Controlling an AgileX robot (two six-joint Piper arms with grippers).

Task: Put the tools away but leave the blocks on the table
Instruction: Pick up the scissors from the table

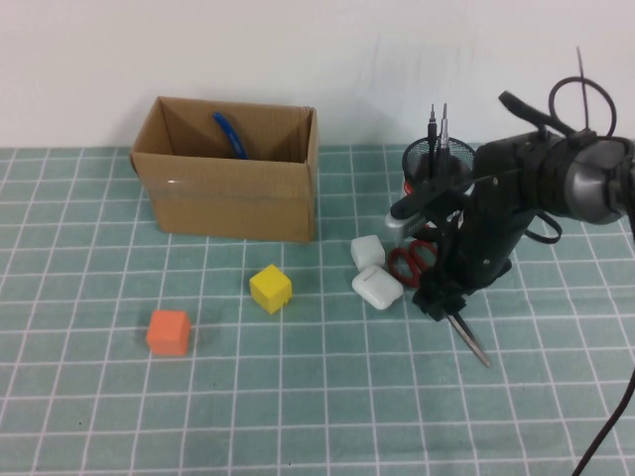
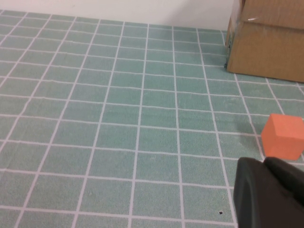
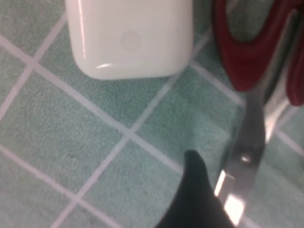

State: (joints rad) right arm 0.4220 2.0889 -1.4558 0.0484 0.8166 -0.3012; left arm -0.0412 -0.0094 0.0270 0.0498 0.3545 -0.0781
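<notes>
Covering the table (image 1: 79,397), white-gridded teal; white wall (image 1: 317,50) behind.

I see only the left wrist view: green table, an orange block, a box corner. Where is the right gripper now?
Observer: The right gripper is low over the scissors, beside two white cases; it is open.
Operator: Are the scissors held?
Observer: No, they lie on the table, blades under the gripper.
Operator: What is already in the box?
Observer: A blue handle shows inside the box. The left gripper is shut, near the orange block.
</notes>
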